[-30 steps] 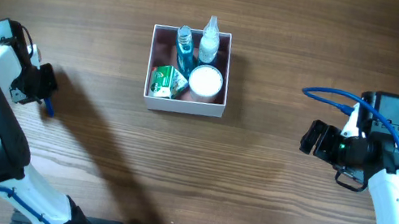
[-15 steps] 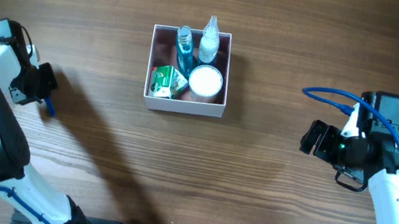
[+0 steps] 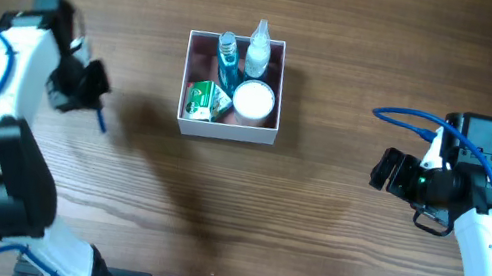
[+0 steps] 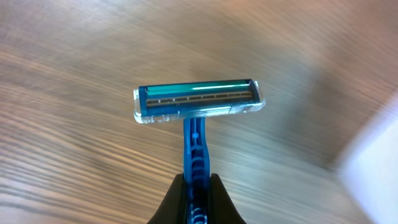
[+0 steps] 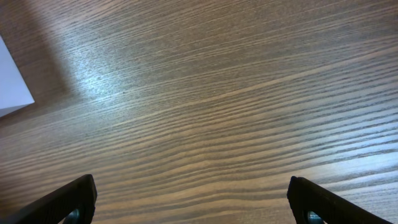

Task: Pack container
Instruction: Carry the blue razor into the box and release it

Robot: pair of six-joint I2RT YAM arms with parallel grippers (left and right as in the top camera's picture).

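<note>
Round white jar (image 3: pixel 254 100) w/ green packet (image 3: pixel 204 99) just left of it; blue bottle (image 3: pixel 228 54) & clear bottle (image 3: pixel 259 47) on jar's far side. Blue razor (image 4: pixel 198 102) well left of jar, above wooden table (image 3: pixel 311 231).

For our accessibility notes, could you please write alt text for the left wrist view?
A blue plastic disposable razor is pinched by its handle between the black fingers of the left gripper, its clear-framed blade head crosswise at the top. Behind it is a blurred wooden table, with a pale shape at the right edge.
</note>
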